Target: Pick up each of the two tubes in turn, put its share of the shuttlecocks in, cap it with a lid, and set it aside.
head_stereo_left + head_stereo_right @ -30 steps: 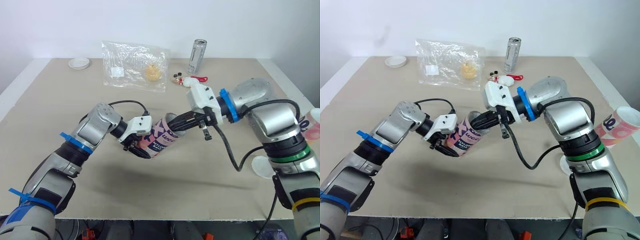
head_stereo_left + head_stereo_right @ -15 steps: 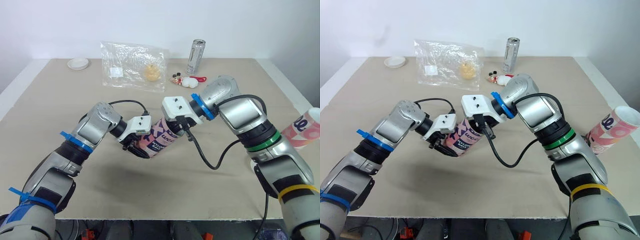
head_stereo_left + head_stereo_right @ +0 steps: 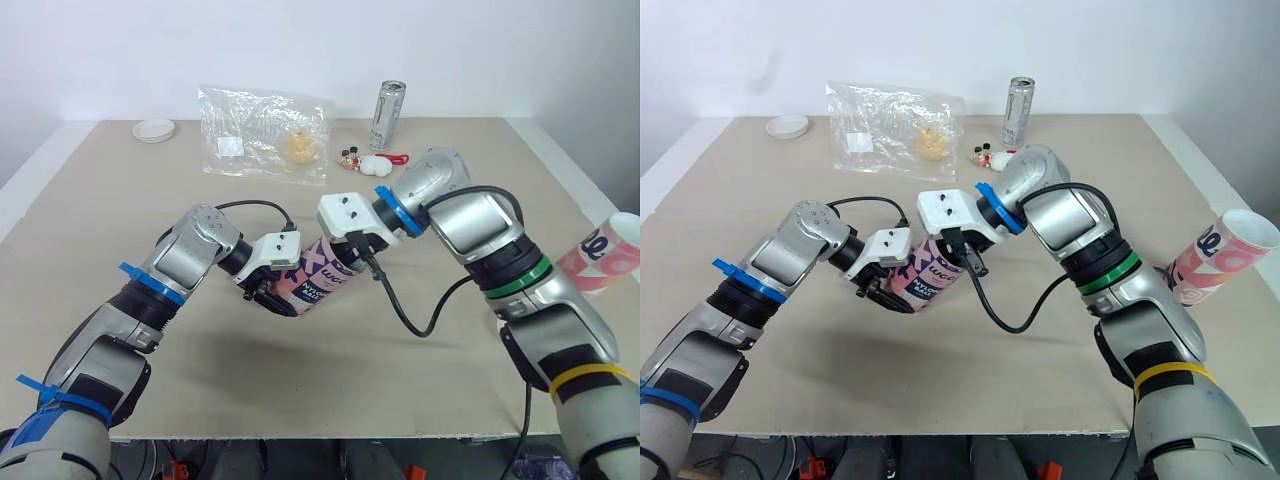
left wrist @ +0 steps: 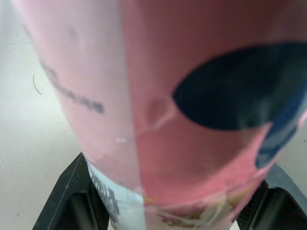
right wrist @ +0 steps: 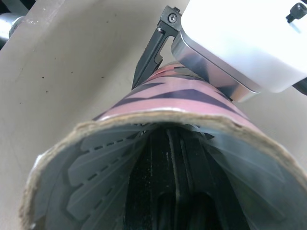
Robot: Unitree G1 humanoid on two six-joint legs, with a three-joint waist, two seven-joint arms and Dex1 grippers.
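The pink tube (image 3: 318,280) hangs tilted above the middle of the table (image 3: 450,400), its open mouth raised toward the robot's right. The step in hand looks to be seating a shuttlecock in it. To do that well, the left arm should hold the tube steady at this slant while the right arm drives straight along the tube's axis. That way the shuttlecock (image 5: 100,167), whose white feathers line the inner wall, slides down without its skirt crumpling against the cardboard rim. The withdrawal should follow the same line so nothing is dragged back out. The second tube (image 3: 1220,258) is at the table's right edge, well apart, and a white lid (image 3: 153,129) sits at the far left corner. The left gripper (image 3: 272,297) is clamped on the pink tube's lower end, its black fingers (image 4: 72,201) pressed one to each side. The right gripper (image 5: 175,201) reaches inside the mouth; it is closed there.
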